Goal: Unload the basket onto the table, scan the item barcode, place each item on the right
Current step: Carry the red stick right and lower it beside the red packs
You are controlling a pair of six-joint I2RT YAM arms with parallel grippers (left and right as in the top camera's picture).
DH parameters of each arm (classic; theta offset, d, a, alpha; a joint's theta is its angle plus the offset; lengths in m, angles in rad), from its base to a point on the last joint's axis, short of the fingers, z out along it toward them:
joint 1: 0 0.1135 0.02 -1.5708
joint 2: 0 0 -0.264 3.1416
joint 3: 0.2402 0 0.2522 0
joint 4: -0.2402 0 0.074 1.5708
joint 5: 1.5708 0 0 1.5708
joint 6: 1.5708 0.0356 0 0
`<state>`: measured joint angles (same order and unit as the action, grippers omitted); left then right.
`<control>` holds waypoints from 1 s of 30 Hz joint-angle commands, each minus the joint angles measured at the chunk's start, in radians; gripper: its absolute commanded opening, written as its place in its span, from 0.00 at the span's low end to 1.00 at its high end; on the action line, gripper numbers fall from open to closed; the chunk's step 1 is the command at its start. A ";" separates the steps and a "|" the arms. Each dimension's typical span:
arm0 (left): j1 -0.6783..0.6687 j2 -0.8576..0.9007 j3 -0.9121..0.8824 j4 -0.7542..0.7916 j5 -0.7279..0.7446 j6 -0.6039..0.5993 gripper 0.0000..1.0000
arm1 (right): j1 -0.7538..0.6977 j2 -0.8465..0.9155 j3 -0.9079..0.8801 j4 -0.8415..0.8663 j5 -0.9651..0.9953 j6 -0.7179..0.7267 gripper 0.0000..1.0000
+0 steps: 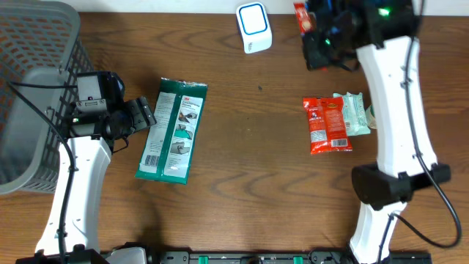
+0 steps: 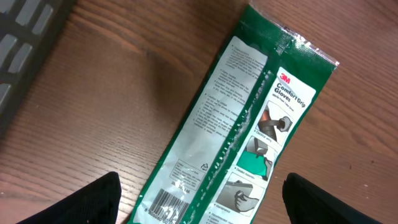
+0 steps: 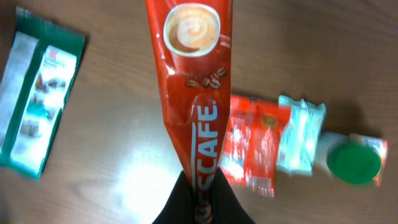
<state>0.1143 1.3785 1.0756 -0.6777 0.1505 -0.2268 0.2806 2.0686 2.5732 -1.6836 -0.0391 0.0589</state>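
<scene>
Nescafé sachet [image 3: 194,74] is clamped at its lower end between the shut fingers of the right gripper [image 3: 200,200]. It is held over the far side of the table, just right of the white scanner [image 1: 253,27]. Its long axis runs straight out from the fingers, with the printed cup at the far end. A grey basket [image 1: 29,44] is seen at the left. Near it a green glove packet [image 1: 173,130] lies flat. Its barcode end is framed by the wide-open, empty left gripper [image 2: 204,204]. A red packet [image 1: 327,125] lies beside the right arm.
</scene>
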 commanded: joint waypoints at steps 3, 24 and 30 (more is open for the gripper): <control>0.002 0.000 0.006 -0.003 -0.010 0.021 0.84 | 0.004 -0.071 -0.055 -0.015 -0.015 -0.013 0.01; 0.002 0.000 0.006 -0.003 -0.010 0.021 0.84 | -0.047 -0.203 -1.067 0.422 0.318 0.128 0.01; 0.002 0.000 0.006 -0.003 -0.010 0.021 0.84 | -0.105 -0.203 -1.157 0.526 0.386 0.178 0.01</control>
<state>0.1143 1.3785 1.0756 -0.6785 0.1505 -0.2268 0.2173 1.8748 1.4406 -1.1858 0.2760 0.1825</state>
